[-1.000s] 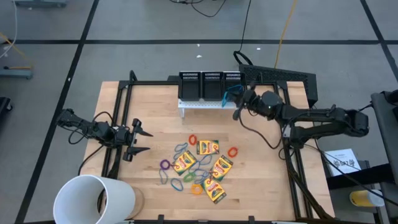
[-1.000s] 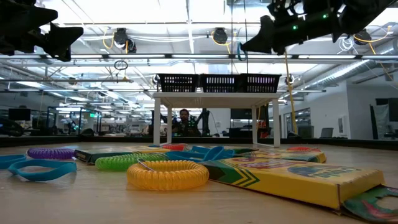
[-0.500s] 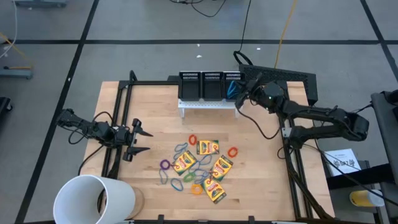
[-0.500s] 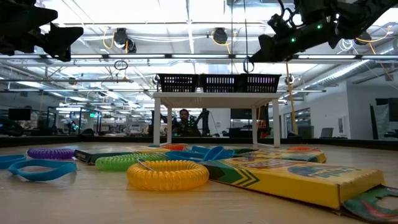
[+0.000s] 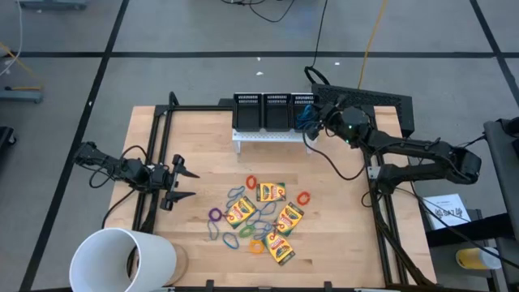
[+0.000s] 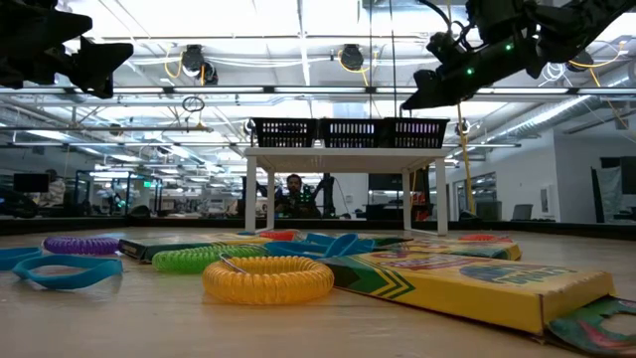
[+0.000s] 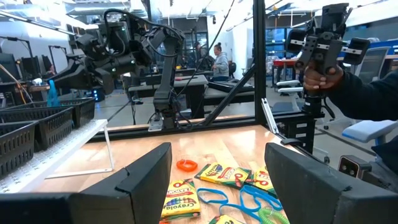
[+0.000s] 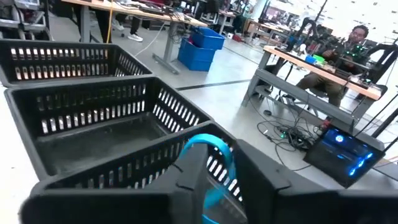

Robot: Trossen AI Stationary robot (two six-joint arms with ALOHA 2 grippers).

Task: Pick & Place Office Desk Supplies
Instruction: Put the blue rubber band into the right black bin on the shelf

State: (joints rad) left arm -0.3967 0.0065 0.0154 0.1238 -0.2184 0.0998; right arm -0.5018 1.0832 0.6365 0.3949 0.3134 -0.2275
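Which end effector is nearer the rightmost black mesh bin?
Right. The right end effector hovers over the rightmost black mesh bin with a blue rubber band between its fingers. The left end effector waits far off near the table's left side.
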